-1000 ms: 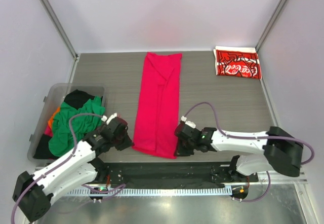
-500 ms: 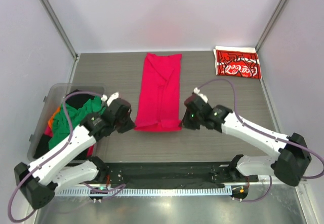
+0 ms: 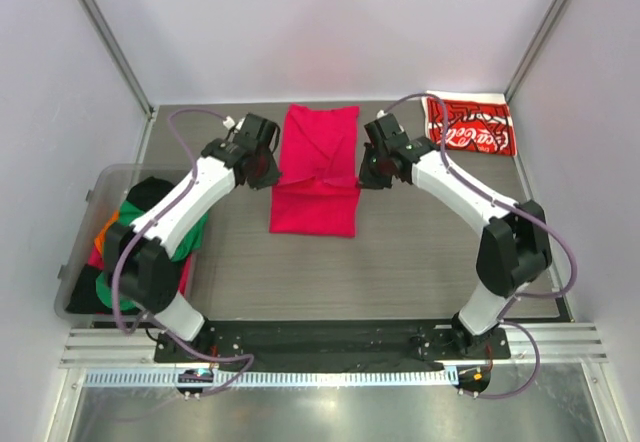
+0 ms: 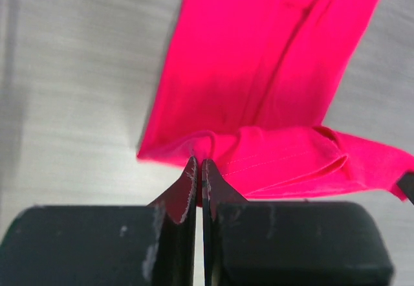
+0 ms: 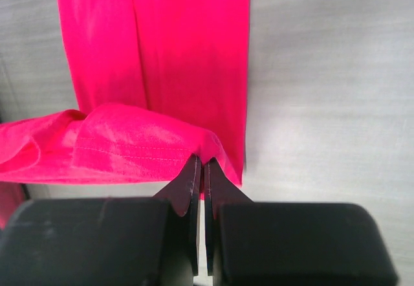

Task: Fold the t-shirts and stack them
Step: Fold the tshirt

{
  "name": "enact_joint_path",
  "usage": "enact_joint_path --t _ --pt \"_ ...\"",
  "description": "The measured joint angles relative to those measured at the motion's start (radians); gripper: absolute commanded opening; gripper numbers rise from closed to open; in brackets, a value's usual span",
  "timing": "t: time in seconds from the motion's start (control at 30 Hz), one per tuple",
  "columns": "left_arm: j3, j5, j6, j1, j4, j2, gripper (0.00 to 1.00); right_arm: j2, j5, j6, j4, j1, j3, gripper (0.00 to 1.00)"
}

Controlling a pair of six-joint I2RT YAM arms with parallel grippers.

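**Crimson-pink tee, pinched at two corners, near end doubled over**

**Top external**
- Crimson-pink t-shirt (image 3: 318, 177): lies lengthwise on the far middle of the table (image 3: 430, 252). Its near part is folded back over itself.
- My left gripper (image 3: 268, 170): at the shirt's left edge.
- My right gripper (image 3: 365, 172): at the shirt's right edge, about level with the left one.
- Coca-Cola t-shirt (image 3: 468, 127): folded, in the far right corner, well apart from the crimson one.
- Clear bin (image 3: 100, 184): at the table's left side. It holds a green tee (image 3: 118, 224), a black tee (image 3: 150, 191) and an orange tee (image 3: 104, 230) in a heap, partly hidden by my left arm (image 3: 190, 202).

**Left wrist**
- Left gripper (image 4: 198, 168): jaws closed to a thin slit, nipping a corner of the crimson-pink t-shirt (image 4: 272, 59).
- From the pinched corner the stitched hem curls off to the right, above the flat layer.

**Right wrist**
- Right gripper (image 5: 200, 168): jaws likewise closed to a slit on the opposite corner of the crimson-pink t-shirt (image 5: 184, 53).
- Here the hem bulges away to the left over the layer beneath.
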Motion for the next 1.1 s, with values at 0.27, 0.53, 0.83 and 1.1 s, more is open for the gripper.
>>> enact_joint_path --t 0.27,0.53,0.83,1.1 --pt "0.161 0.058 0.058 0.076 0.014 0.223 0.00 0.182 -0.071 -0.077 -0.006 -0.069 0.146 0.01" --pt "0.237 0.091 0.081 0.115 0.016 0.344 0.00 0.318 -0.114 -0.122 -0.006 -0.093 0.244 0.01" --pt "0.326 0.125 0.100 0.142 0.023 0.467 0.00 0.417 -0.139 -0.151 -0.007 -0.128 0.329 0.01" --pt "0.404 0.136 0.103 0.154 0.028 0.551 0.00 0.494 -0.163 -0.174 -0.007 -0.144 0.397 0.01"
